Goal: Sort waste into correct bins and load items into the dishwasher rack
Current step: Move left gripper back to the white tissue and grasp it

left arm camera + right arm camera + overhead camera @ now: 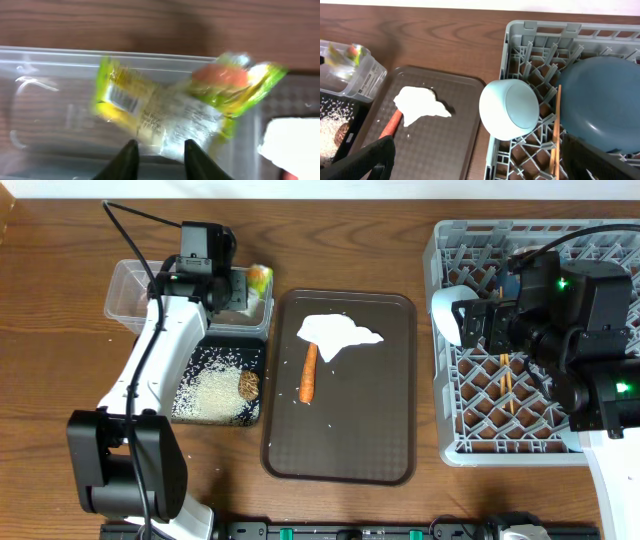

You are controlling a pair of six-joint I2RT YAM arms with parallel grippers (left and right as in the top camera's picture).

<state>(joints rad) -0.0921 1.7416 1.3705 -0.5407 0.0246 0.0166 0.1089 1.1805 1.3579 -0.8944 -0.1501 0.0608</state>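
Dark-blue plate [615, 95] in rack [530, 30], right-wrist view

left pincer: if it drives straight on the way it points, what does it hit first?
Most likely the green-yellow snack wrapper, directly ahead of the left pincer and over the clear tub. It's blurred, so its gap to the tips is unclear; past it comes the tub floor.

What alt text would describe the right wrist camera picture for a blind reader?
A light-blue cup lies on its side at the left edge of the grey dishwasher rack, beside a dark-blue plate and wooden chopsticks. Left of it, a brown tray holds a white napkin and carrot.
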